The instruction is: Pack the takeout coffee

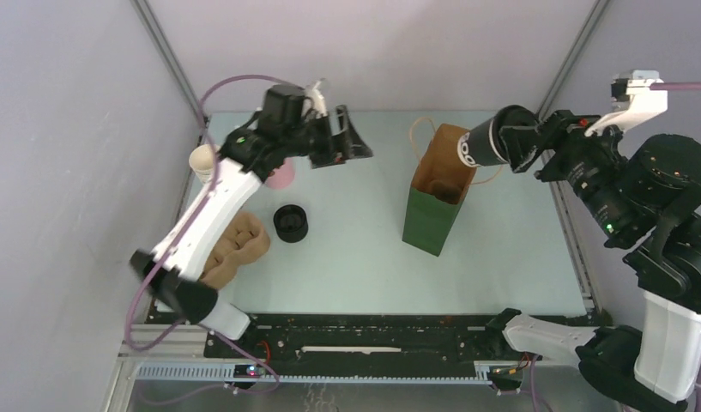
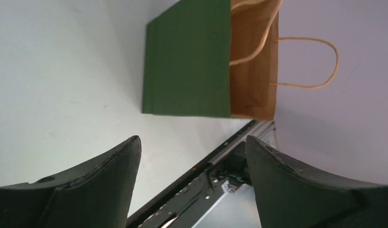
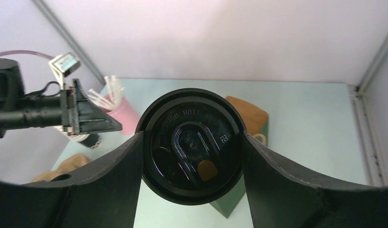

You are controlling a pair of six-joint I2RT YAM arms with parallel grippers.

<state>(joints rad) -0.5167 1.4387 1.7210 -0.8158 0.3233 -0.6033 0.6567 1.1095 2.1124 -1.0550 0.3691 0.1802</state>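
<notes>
Right gripper (image 3: 193,142) has its two fingers closed on the takeout coffee (image 1: 480,144), one on either side of the capped end, holding it in the air at the right edge of the paper bag's (image 1: 432,206) open mouth and not yet inside. Left gripper (image 2: 192,142) hangs well apart over the back middle of the table with its jaws spread and nothing between them. The bag stands upright, much taller than the cup, and looks light enough to tip if nudged. The cup lies close to level with its long axis along the fingers, its base pointing left toward the bag and its lid (image 3: 192,118) facing back at the wrist. It probably needs turning base-down before it goes in. Its paper wall should be light and give under a squeeze, so the stiff rim under the lid is the safest hold. The glossy lid is likely slippery and only pressed on. A small tan oval (image 3: 207,168) near its edge may be the sip hole, a leak point if the cup is full, which cannot be told.
</notes>
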